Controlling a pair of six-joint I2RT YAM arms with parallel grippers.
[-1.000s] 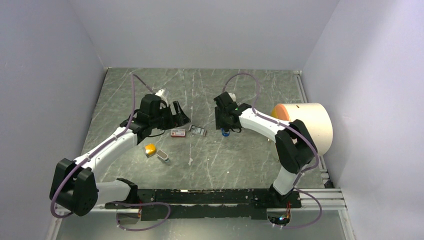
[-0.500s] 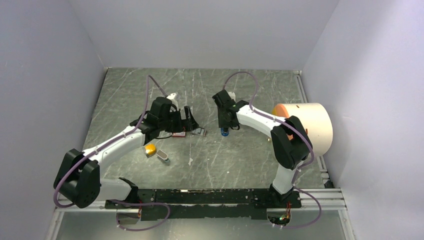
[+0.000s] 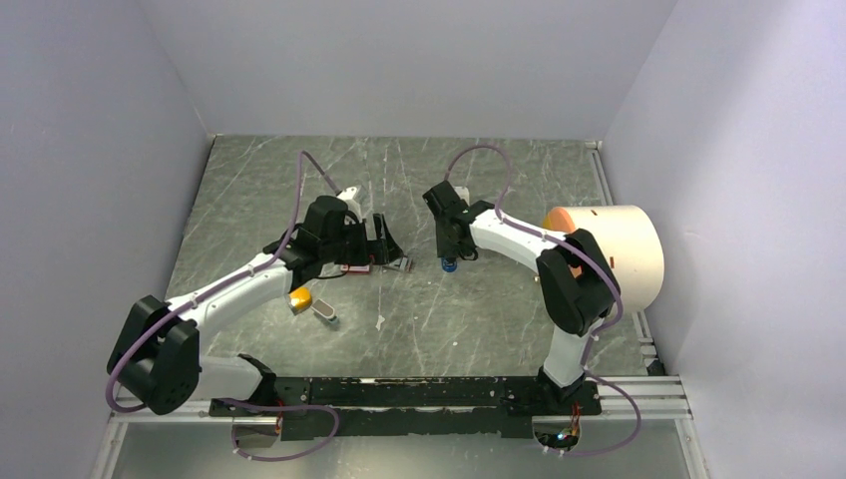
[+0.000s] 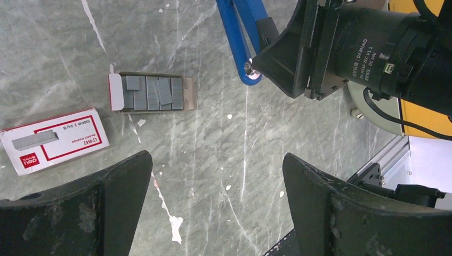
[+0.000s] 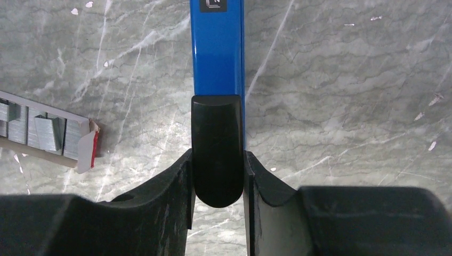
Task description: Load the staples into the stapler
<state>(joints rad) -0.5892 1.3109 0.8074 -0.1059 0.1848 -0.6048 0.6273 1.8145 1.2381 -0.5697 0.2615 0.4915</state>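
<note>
Right wrist view: the right pincer (image 5: 217,160) is pinching the black end of the stapler (image 5: 217,48), one finger on each side, the blue body pointing away over the table (image 5: 346,80).
Left pincer: the left pincer (image 4: 216,160) is hanging spread wide, gripping nothing, above the red-and-white box and the open tray.
Staples: the staples (image 4: 152,92) are lying in a small open tray (image 4: 190,94), between the red-and-white box (image 4: 53,140) and the stapler.
Risk: the grip is sitting on the rounded end alone, so the stapler is likely to be pivoting or slipping under any push; the wide left fingers could be nudging the tray and scattering the thin strips.
Arm pose: both arms are reaching toward mid-table, wrists bending downward, the right elbow folding sharply.
</note>
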